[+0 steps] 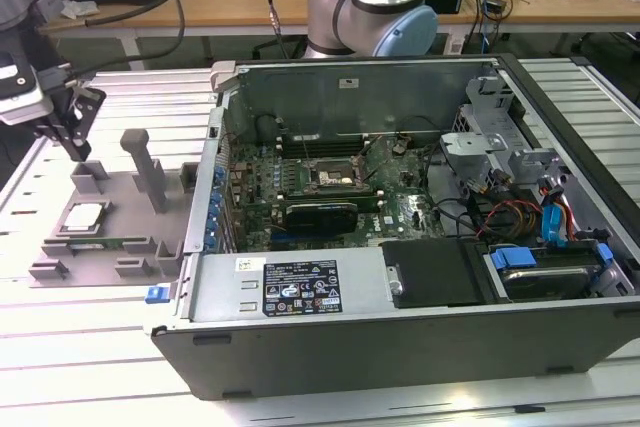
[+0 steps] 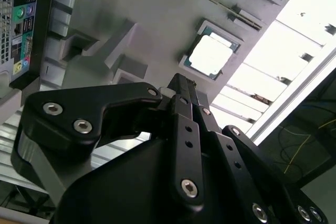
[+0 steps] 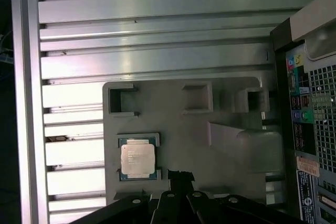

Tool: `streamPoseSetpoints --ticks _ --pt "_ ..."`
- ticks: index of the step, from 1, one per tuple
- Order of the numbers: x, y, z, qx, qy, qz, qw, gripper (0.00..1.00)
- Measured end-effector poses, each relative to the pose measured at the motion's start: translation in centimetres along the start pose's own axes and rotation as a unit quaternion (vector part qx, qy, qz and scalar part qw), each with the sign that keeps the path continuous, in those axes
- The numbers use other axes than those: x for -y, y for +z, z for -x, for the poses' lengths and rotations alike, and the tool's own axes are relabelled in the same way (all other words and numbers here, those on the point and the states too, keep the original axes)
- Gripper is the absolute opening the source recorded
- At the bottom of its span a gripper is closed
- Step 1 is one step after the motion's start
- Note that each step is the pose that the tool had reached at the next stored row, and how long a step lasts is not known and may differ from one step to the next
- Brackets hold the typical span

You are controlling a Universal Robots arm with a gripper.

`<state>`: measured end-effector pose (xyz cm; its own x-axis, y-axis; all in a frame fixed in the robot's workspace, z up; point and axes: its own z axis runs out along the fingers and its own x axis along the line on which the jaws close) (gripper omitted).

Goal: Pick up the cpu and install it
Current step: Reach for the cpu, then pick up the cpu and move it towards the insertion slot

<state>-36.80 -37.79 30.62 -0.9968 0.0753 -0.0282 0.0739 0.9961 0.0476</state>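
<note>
The cpu (image 1: 82,217) is a small silver square lying flat in a recess of the grey fixture plate (image 1: 125,209), at the exterior view's left. Both wrist views show it too: cpu (image 2: 211,56), cpu (image 3: 137,157). My gripper (image 1: 76,147) hangs above the plate's far side, a little beyond the cpu and apart from it. Its black fingers (image 2: 181,85) are pressed together with nothing between them; their tips (image 3: 180,176) hang well above the plate. The motherboard socket (image 1: 330,179) lies inside the open computer case (image 1: 400,297).
Upright grey blocks (image 1: 150,167) stand on the fixture plate close to the gripper. The case's rear wall with ports (image 3: 307,108) borders the plate. The arm's base (image 1: 375,7) stands behind the case. The table is ribbed metal (image 3: 157,24).
</note>
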Motion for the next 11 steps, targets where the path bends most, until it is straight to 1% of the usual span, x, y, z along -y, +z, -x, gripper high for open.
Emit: streamPoseSetpoints --ticks 11 --pt "-0.02 0.01 -0.16 0.0000 0.000 0.0000 1.0000 0.11"
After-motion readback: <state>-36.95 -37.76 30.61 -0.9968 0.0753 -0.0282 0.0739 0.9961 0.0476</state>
